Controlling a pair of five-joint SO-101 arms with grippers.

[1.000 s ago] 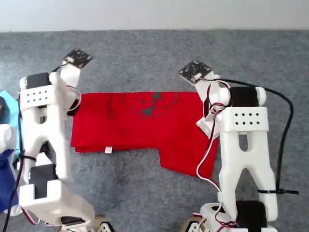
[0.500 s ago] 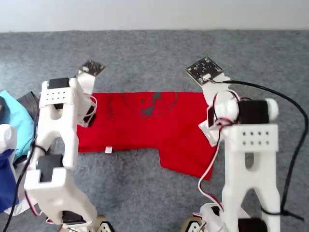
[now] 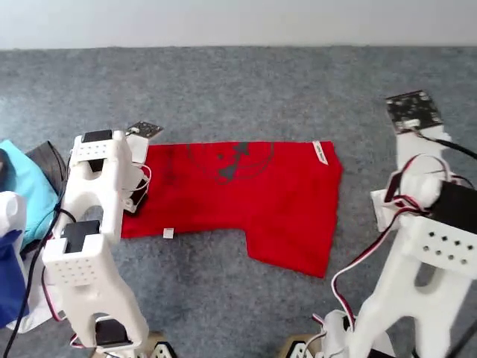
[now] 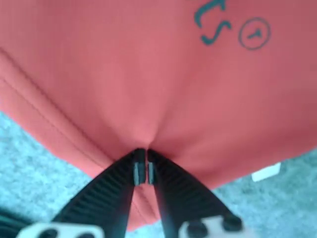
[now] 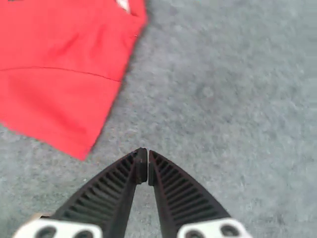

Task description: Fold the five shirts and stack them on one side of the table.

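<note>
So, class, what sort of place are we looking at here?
Probably a robotics lab bench rather than a home: a left arm and right arm at a grey table, with a red shirt laid out.

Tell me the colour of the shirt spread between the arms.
The shirt is red with a dark print; high view shows it best.

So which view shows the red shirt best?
The high view: the whole shirt lies spread on the table, outline and folds clear. The left wrist view gives a close patch pinched in the left pincer; the right wrist view catches one corner, apart from the shut right pincer.
</note>
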